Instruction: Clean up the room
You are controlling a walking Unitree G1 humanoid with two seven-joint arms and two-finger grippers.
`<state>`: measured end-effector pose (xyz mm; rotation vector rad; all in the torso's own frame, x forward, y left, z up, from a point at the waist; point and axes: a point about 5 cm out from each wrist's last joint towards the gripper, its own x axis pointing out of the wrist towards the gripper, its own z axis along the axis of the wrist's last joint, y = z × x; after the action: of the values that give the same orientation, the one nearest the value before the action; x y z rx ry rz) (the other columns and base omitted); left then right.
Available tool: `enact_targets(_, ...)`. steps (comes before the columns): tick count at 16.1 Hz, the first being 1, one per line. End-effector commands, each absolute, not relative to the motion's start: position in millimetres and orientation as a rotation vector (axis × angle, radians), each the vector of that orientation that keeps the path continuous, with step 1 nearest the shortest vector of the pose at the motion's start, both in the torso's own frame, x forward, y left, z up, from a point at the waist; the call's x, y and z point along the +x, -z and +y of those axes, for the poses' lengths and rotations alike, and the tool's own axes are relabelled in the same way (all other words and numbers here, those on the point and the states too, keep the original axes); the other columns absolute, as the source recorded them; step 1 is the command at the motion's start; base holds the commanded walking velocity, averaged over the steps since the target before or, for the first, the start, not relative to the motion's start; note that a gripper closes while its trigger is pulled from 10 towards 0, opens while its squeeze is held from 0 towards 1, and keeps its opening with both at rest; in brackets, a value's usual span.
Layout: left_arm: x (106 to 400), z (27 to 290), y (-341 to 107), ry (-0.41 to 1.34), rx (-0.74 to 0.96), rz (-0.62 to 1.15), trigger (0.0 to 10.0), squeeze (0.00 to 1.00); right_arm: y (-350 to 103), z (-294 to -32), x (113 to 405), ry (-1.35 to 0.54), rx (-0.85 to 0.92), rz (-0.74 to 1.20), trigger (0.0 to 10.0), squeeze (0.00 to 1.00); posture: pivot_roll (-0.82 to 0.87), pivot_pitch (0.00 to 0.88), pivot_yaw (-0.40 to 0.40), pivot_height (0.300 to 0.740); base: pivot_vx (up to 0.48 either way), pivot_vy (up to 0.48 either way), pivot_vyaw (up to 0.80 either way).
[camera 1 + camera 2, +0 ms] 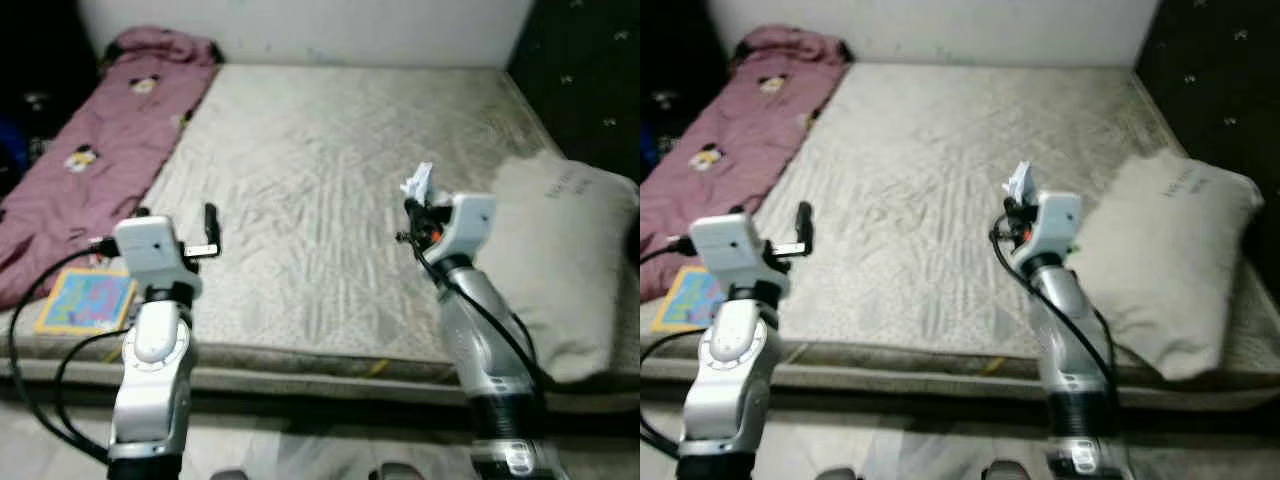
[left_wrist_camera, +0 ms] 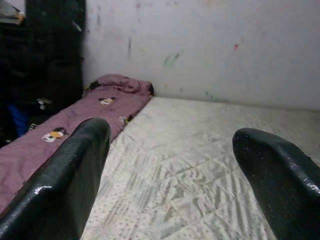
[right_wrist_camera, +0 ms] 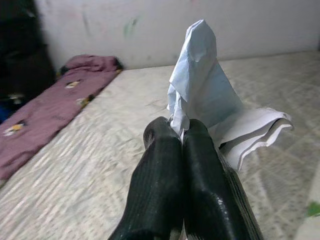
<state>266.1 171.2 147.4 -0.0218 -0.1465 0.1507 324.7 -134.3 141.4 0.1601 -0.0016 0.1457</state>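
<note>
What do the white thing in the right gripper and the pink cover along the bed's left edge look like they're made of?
The white thing pinched in the right gripper looks like crumpled paper or tissue: thin, matte, with sharp folds and layered edges. The pink cover looks like soft quilted fabric, matte, with stitched texture, rumpled folds and printed cartoon figures. The exact fibre can't be told.
</note>
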Motion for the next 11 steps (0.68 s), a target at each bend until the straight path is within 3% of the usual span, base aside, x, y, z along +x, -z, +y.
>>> enact_targets(1, 266.6, 181.6, -148.4, -0.196, -0.007, -0.157, 10.0, 0.0, -156.7, -125.9, 335.6, -0.127, 0.131, -0.051, 10.0, 0.0, -0.05, 0.0, 0.027, 0.74, 0.0, 0.0, 0.0)
enact_targets(4, 268.3, 182.3, -140.7, -0.202, -0.006, -0.155, 10.0, 0.0, -173.9, -98.9, 350.8, -0.2, 0.081, -0.152, 10.0, 0.0, -0.06, 0.0, 0.025, 0.74, 0.0, 0.0, 0.0)
enact_targets(6, 270.8, 179.9, -139.9, -0.184, 0.005, -0.159, 10.0, 0.0, -175.4, -81.7, 353.5, -0.198, -0.042, -0.173, 10.0, 0.0, -0.05, 0.0, -0.013, 0.74, 0.0, 0.0, 0.0)
enact_targets(7, 269.2, 184.8, -133.7, -0.202, 0.038, -0.146, 10.0, 0.0, -172.4, -74.0, 349.9, -0.299, -0.008, -0.164, 10.0, 0.0, -0.04, 0.0, -0.01, 0.74, 0.0, 0.0, 0.0)
enact_targets(8, 263.4, 190.0, -124.2, -0.212, 0.02, -0.118, 10.0, 0.0, -171.0, -76.2, 341.5, -0.319, 0.107, -0.189, 10.0, 0.0, -0.03, 0.0, -0.003, 0.74, 0.0, 0.0, 0.0)
enact_targets(11, 249.2, 193.8, -112.9, -0.203, 0.031, -0.094, 10.0, 0.0, -134.8, -94.4, 316.3, -0.331, 0.045, -0.191, 10.0, 0.0, -0.01, 0.0, -0.004, 0.74, 0.0, 0.0, 0.0)
